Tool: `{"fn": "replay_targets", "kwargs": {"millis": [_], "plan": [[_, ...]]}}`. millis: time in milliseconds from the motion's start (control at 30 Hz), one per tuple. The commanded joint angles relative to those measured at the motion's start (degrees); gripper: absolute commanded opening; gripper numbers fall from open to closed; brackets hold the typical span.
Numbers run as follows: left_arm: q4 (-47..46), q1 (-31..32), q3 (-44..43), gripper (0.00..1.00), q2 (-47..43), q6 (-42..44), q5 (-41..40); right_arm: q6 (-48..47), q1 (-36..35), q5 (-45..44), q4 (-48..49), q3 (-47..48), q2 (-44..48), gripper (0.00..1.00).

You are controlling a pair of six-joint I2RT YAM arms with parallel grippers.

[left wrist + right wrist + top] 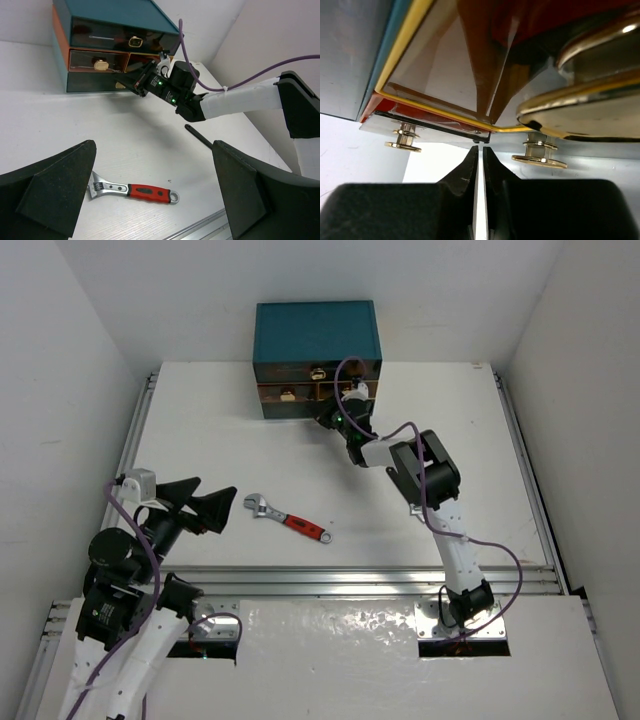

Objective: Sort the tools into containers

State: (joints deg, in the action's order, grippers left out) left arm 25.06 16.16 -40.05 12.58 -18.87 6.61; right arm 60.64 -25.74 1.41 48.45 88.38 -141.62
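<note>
Adjustable wrench, red in the handle and silver at the head, lies flat on the white tabletop near its front edge, with the head toward the left arm and the handle running off to the right. Just left of the head, the left hand is held over the tabletop. Its two black fingers are spread wide with nothing between them. From its own wrist camera the wrench shows in the gap between the fingers, below them and untouched.

Farther back, the right arm reaches across the tabletop to the teal chest, which stands at the far edge against the wall. The right hand is at the chest's front, low on the right side. Its fingers are almost together, with only a thin pale slit dividing them and nothing seen in that slit. The tips sit right under the lower edge of a brownish drawer, between two small gold knobs.

From the left wrist view the chest shows a dark upper drawer with a pale round knob. Under it is a second drawer with its own knob. A thin silver shaft shows through the upper front, too dim to name.
</note>
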Motion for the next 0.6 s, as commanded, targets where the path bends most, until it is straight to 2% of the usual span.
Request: {"fn": "replay_targets", "kwargs": {"millis": [0, 167, 267, 567], "plan": [[-2.3, 0.4, 0.1, 1.00, -0.5, 0.5, -0.1, 0.3, 0.9, 2.6, 4.7, 1.6, 2.1, 0.06], [-2.2, 0.4, 0.1, 1.00, -0.4, 0.5, -0.2, 2.2, 0.9, 0.8, 8.7, -2.4, 4.1, 0.03], [-2.3, 0.5, 0.1, 1.00, -0.6, 0.5, -0.2, 3.2, 0.9, -0.4, 8.3, -1.2, 3.3, 0.00], [-2.2, 0.5, 0.2, 1.00, -0.7, 0.5, -0.1, 4.9, 0.3, -1.2, 4.6, 10.9, -2.5, 0.00]]}}
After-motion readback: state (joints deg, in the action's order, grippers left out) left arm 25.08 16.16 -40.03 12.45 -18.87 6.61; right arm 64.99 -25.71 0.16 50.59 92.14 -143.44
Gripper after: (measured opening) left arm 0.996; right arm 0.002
